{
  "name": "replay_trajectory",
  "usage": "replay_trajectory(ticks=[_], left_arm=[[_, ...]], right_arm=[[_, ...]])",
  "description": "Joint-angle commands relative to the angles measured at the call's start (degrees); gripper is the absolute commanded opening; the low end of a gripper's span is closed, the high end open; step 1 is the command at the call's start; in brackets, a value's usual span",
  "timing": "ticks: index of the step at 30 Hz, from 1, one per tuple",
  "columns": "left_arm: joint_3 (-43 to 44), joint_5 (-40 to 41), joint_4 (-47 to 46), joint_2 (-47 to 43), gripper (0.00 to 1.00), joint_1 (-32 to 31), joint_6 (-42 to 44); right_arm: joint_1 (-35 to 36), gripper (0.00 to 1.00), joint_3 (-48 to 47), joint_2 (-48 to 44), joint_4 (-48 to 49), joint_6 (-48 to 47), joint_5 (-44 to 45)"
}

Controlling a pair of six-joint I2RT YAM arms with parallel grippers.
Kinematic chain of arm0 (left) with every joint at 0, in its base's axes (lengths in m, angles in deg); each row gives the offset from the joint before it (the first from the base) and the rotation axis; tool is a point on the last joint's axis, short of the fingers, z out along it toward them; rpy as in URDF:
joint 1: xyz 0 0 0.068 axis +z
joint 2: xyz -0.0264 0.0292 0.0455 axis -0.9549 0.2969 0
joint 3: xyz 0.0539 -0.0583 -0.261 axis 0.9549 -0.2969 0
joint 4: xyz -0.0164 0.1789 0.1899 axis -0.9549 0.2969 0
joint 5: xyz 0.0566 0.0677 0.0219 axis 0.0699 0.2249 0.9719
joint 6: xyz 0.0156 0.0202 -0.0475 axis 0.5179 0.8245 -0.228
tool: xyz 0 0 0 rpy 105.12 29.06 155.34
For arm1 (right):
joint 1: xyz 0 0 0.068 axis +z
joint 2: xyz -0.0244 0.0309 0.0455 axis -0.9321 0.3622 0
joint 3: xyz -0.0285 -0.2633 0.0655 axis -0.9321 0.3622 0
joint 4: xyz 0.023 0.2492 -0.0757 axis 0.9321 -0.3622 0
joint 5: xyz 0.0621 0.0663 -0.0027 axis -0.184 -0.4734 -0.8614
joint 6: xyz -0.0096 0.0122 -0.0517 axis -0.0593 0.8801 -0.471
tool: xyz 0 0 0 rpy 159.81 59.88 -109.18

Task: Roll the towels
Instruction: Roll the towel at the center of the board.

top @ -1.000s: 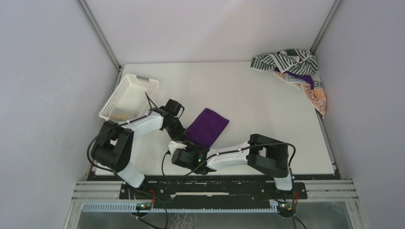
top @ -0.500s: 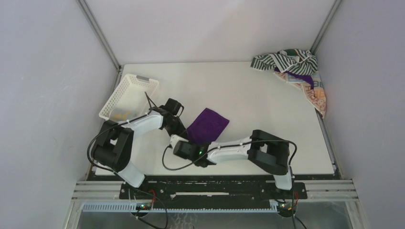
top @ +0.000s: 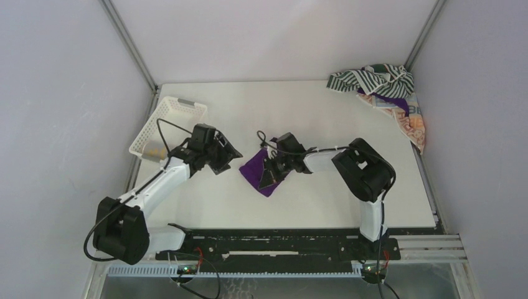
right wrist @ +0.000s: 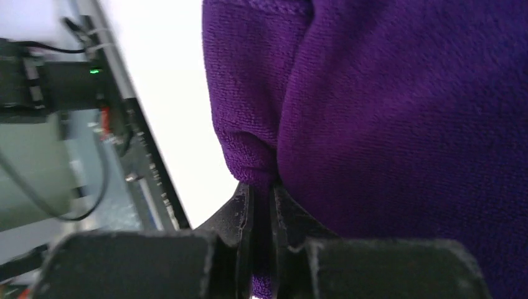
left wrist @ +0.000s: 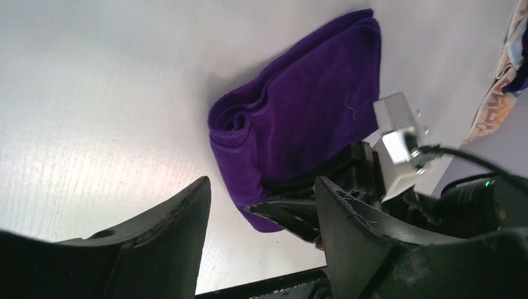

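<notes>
Purple towel (top: 256, 168): solid purple, folded into soft layers with a rounded fold at one end. It is laid on the white table (top: 324, 199) at the centre of the top view.
Other towels: a green-and-white striped towel (top: 372, 78) and a patterned towel (top: 412, 123) are heaped in the upper right corner.
Right gripper (top: 269, 176): the fingers are pinched together on a fold at the purple towel's edge. The arm is doubled back, reaching leftward.
Left gripper (top: 231, 156): the fingers are spread, with nothing between them. It is held just left of the purple towel, apart from it. The arm is stretched out from the lower left.
</notes>
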Motion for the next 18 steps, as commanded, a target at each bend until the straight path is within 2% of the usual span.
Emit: replay_trajectory(ticks=[1,10,18], left_arm=[[-6.66,-2.52,-6.39,-0.44,0.67,-0.59,-2.96],[-10.72,-4.07,-14.5,1.54,0.68,-3.79,-4.4],[-12.16,-3.22,-17.72,5.59,0.66,-5.85,-4.58]], right_arm=[[-3.78,0.0,5.36,5.12,15.87,15.64,-19.76],[-7.78,0.0,10.76,15.81,42.27,38.65,-26.61],[-8.66,0.0,11.68,17.61,44.32,41.41,-26.23]])
